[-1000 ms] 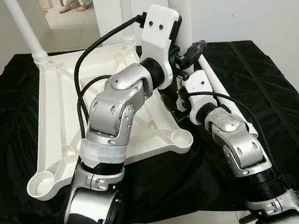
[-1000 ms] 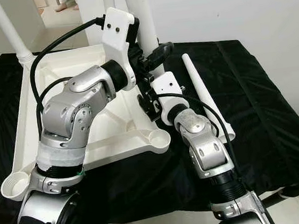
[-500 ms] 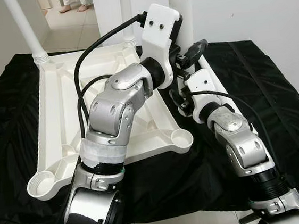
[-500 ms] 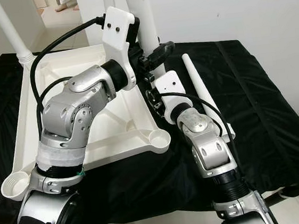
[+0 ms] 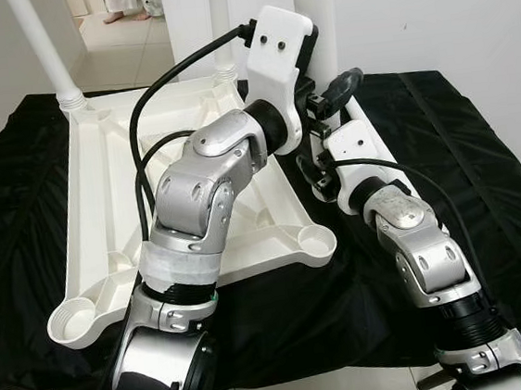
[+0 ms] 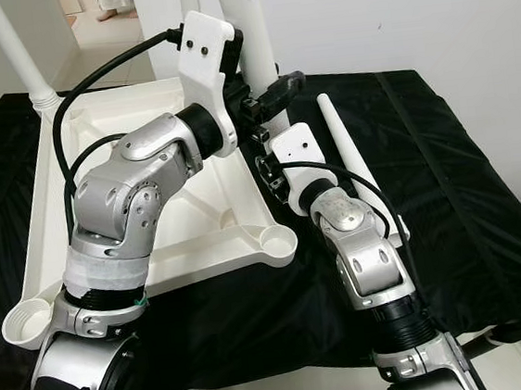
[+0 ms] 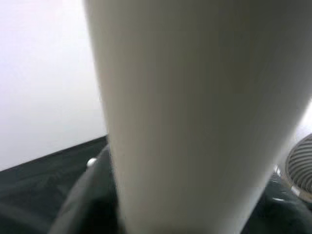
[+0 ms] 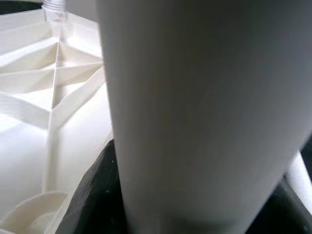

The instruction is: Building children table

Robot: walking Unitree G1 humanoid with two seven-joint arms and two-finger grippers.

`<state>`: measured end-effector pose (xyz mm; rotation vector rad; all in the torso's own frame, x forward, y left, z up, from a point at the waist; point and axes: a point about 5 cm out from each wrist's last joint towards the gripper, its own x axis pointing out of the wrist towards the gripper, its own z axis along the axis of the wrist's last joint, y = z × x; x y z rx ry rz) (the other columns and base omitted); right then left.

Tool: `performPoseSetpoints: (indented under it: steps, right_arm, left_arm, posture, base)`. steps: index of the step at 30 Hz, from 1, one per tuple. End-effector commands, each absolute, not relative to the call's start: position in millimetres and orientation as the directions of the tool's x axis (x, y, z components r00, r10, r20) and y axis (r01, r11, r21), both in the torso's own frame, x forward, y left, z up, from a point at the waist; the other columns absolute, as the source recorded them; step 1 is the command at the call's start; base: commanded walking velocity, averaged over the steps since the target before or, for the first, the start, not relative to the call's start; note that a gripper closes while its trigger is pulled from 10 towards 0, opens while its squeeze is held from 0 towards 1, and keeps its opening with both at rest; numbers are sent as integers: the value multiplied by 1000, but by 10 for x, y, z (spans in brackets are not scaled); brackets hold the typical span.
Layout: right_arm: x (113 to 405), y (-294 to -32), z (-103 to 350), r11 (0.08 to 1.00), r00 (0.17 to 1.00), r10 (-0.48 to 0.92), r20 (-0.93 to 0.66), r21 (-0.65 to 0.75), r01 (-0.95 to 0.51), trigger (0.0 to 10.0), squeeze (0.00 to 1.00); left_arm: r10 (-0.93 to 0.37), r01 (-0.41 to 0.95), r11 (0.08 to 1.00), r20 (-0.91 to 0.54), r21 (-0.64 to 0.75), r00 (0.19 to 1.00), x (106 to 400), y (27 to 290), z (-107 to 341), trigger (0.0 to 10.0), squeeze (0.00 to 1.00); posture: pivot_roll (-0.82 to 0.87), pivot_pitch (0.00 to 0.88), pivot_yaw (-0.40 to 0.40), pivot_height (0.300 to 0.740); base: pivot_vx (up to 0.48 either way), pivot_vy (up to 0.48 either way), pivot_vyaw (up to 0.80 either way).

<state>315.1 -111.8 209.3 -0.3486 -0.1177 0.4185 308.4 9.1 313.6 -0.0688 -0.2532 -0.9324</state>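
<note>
The white table top (image 5: pixel 100 175) lies upside down on a black cloth (image 5: pixel 481 162). An upright white leg (image 6: pixel 248 19) stands beside its right edge. My left gripper (image 6: pixel 270 93) is shut on this leg, one black finger (image 6: pixel 284 84) curling around it. Just below, my right gripper (image 5: pixel 310 166) is shut on the same leg near its base. Both wrist views are close on the leg (image 7: pixel 195 117) (image 8: pixel 204 112), with dark fingers at its sides. A loose leg (image 6: pixel 355 162) lies on the cloth beside my right arm.
Two more legs stand upright in the far left (image 5: pixel 39 41) and far right (image 5: pixel 221 31) sockets. Open sockets sit at the near right (image 5: pixel 314 239) and near left (image 5: pixel 71 319) corners. A white wall rises behind. A person's feet (image 5: pixel 124 9) show in the doorway.
My right wrist and forearm have shifted slightly to the right while staying on the upright leg. The left arm has held still.
</note>
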Motion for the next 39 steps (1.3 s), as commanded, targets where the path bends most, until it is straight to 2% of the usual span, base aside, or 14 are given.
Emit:
performPoseSetpoints:
  steps: [1, 7, 8, 10, 12, 16, 25, 29, 33, 39]
  right_arm:
    - [3141, -1102, 2089, 852, 905, 422, 45, -360, -380, 10000, 0]
    - [3152, -1103, 2101, 874, 912, 407, 60, -316, -369, 10000, 0]
    - [3160, -1102, 2106, 889, 917, 393, 69, -283, -360, 10000, 0]
    - [3167, -1104, 2110, 904, 924, 374, 80, -251, -345, 10000, 0]
    - [3188, -1138, 2106, 944, 947, 306, 99, -157, -289, 10000, 0]
    - [3213, -1195, 2096, 968, 965, 241, 102, -89, -233, 10000, 0]
    - [3234, -1394, 2006, 989, 989, 124, 83, -97, -116, 10000, 0]
    - [3225, -1471, 1975, 993, 994, 56, 98, -105, -46, 10000, 0]
    - [3193, -1472, 1943, 994, 993, 59, 101, -97, -49, 10000, 0]
    - [3140, -1422, 1914, 995, 989, 104, 106, -11, -103, 10000, 0]
  left_arm:
    - [-761, 782, 623, 252, 29, 597, 3075, 104, 3139, 10000, 1000]
    - [-759, 776, 630, 245, 39, 604, 3078, 111, 3130, 10000, 1000]
    - [-757, 772, 634, 240, 46, 608, 3083, 120, 3118, 10000, 0]
    - [-757, 771, 635, 240, 50, 608, 3079, 134, 3109, 10000, 0]
    - [-751, 765, 642, 243, 51, 614, 3073, 180, 3081, 10000, 0]
    - [-738, 753, 657, 248, 47, 628, 3079, 237, 3055, 10000, 0]
    - [-688, 712, 702, 263, 7, 676, 3102, 376, 3005, 10000, 0]
    - [-654, 673, 739, 267, 30, 707, 3102, 463, 2938, 10000, 0]
    - [-632, 643, 764, 254, 50, 732, 3081, 523, 2805, 10000, 0]
    - [-621, 622, 781, 183, 59, 762, 3012, 576, 2507, 10000, 0]
  posture:
    - [59, 15, 3, 740]
    - [61, 10, 2, 740]
    - [62, 7, 2, 740]
    - [63, 4, 2, 740]
    - [65, 0, 0, 740]
    - [67, 0, -1, 740]
    - [70, 0, -5, 740]
    - [69, 0, -4, 740]
    - [68, 0, -5, 740]
    - [75, 9, -11, 740]
  base:
    - [0, 0, 0]
    - [0, 0, 0]
    - [0, 0, 0]
    - [0, 0, 0]
    - [0, 0, 0]
    - [0, 0, 0]
    - [0, 0, 0]
    - [0, 0, 0]
    - [0, 0, 0]
    - [0, 0, 0]
